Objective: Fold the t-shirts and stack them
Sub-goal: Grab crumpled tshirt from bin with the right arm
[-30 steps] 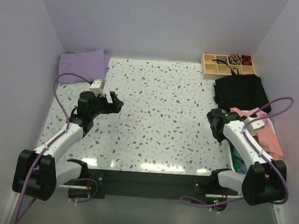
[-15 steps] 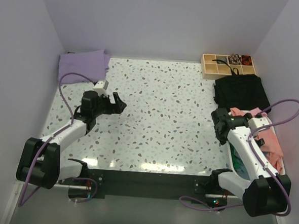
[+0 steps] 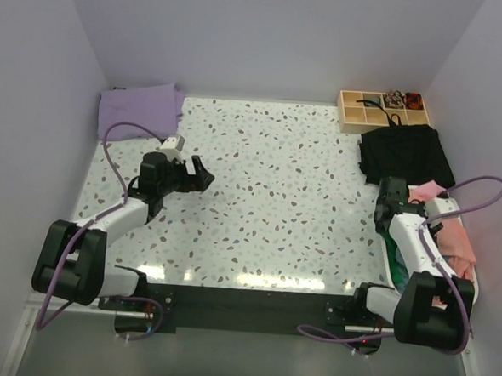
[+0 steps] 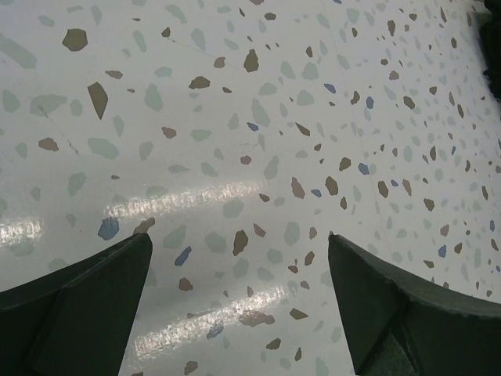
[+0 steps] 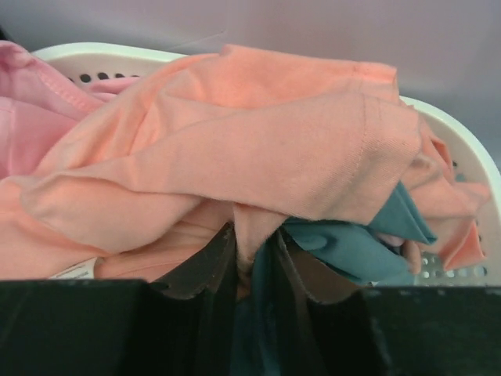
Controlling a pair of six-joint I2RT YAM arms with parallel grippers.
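Observation:
A salmon-pink t-shirt point(image 5: 235, 149) lies crumpled in the white basket point(image 5: 462, 149) at the table's right edge, also in the top view point(image 3: 457, 239). My right gripper point(image 5: 254, 247) is shut on a fold of it in the basket; in the top view this gripper point(image 3: 410, 200) is at the basket's back end. Teal-blue cloth point(image 5: 352, 243) shows under the pink one. The lavender-purple t-shirt point(image 3: 141, 107) lies folded at the back left corner. My left gripper point(image 3: 201, 175) is open and empty over bare table, as the left wrist view point(image 4: 239, 239) shows.
A black cloth point(image 3: 405, 155) lies at the back right, behind the basket point(image 3: 476, 278). A wooden compartment box point(image 3: 383, 111) with small items stands at the back right corner. Walls close in the table on three sides.
My right gripper has shifted slightly right at the basket and closed on the pink cloth. My left gripper has shifted slightly right and stays open.

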